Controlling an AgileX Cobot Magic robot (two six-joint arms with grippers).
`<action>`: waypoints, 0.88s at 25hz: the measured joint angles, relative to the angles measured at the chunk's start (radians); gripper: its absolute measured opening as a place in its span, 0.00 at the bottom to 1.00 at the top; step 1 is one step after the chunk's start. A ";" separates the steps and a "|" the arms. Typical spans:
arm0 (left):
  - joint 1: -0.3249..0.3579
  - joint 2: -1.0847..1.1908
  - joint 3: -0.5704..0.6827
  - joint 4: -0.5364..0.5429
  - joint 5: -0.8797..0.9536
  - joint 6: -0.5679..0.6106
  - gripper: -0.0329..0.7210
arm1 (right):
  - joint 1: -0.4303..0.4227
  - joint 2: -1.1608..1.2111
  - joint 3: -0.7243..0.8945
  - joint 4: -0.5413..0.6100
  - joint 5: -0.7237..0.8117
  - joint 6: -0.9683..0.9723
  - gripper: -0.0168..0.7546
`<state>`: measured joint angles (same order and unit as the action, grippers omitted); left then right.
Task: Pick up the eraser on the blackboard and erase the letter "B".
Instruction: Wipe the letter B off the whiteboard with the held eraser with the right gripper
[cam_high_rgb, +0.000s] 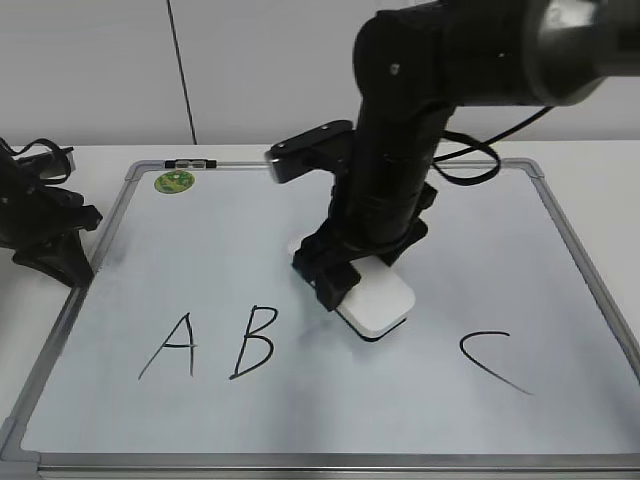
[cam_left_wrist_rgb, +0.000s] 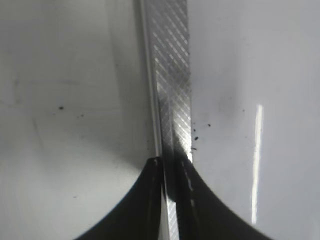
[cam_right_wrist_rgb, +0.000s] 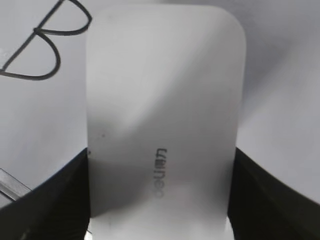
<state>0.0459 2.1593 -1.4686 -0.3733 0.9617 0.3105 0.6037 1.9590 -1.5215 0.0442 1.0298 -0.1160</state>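
Observation:
The white eraser (cam_high_rgb: 380, 304) is gripped at its near end by my right gripper (cam_high_rgb: 338, 283), at the middle of the blackboard (cam_high_rgb: 490, 240). In the right wrist view the eraser (cam_right_wrist_rgb: 165, 100) fills the frame, with a dark finger of the gripper (cam_right_wrist_rgb: 160, 200) pressed against each long side. I cannot tell if it touches the board. The black letter "B" (cam_high_rgb: 253, 342) lies left of the eraser, whole, and shows at the top left of the right wrist view (cam_right_wrist_rgb: 40, 50). My left gripper (cam_high_rgb: 62, 252) is closed on the board's left frame rail (cam_left_wrist_rgb: 172, 75), its fingertips (cam_left_wrist_rgb: 170, 200) on top of it.
A black "A" (cam_high_rgb: 170, 347) stands left of the B and a black "C" (cam_high_rgb: 492, 360) at the lower right. A round green sticker (cam_high_rgb: 173, 181) sits at the board's far left corner. A black cable hangs behind the right arm.

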 joint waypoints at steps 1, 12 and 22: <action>0.000 0.000 0.000 0.000 0.000 0.000 0.09 | 0.010 0.016 -0.016 0.002 0.007 -0.002 0.72; 0.000 0.000 0.000 -0.001 0.000 0.000 0.09 | 0.075 0.187 -0.154 -0.003 0.054 -0.073 0.72; 0.000 0.000 0.000 -0.002 0.000 0.000 0.09 | 0.075 0.308 -0.305 -0.035 0.094 -0.086 0.72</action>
<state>0.0459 2.1593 -1.4686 -0.3756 0.9617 0.3105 0.6784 2.2671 -1.8261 0.0089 1.1241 -0.2017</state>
